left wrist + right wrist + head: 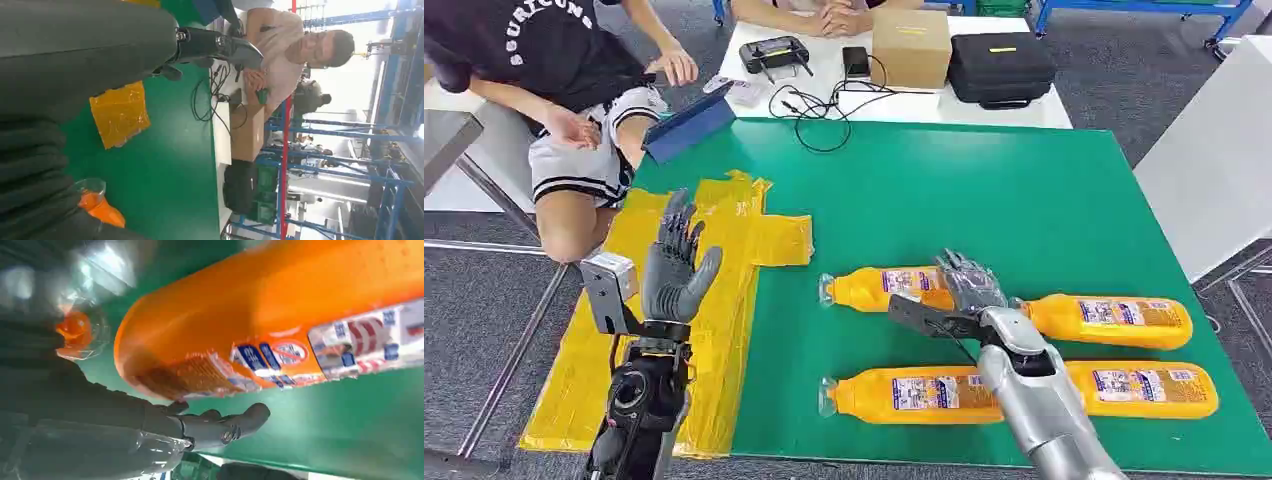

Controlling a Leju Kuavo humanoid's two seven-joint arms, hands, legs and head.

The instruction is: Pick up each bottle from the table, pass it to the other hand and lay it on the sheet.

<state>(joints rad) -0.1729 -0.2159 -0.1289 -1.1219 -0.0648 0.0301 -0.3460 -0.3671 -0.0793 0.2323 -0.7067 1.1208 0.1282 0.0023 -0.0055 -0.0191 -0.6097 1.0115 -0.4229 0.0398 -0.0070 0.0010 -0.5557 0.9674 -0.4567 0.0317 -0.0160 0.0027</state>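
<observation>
Right hand (964, 285) fingers draped over centre-frame bottle (879, 288), closure unclear. Left hand (676, 262) spread, empty. Risk: round bottle rolls away, partial wrap.

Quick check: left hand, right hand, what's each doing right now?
Left hand: open, raised over the yellow sheet, holding nothing.
Right hand: at the far-left bottle; grip cannot be told.

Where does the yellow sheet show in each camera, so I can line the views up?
Head view: yellow sheet lies at the table's left edge, beyond the raised left hand.
Left wrist view: one corner lies on the green, just past the dark fingers.
Right wrist view: not in it.
Shared landmark: the green tabletop.
</observation>
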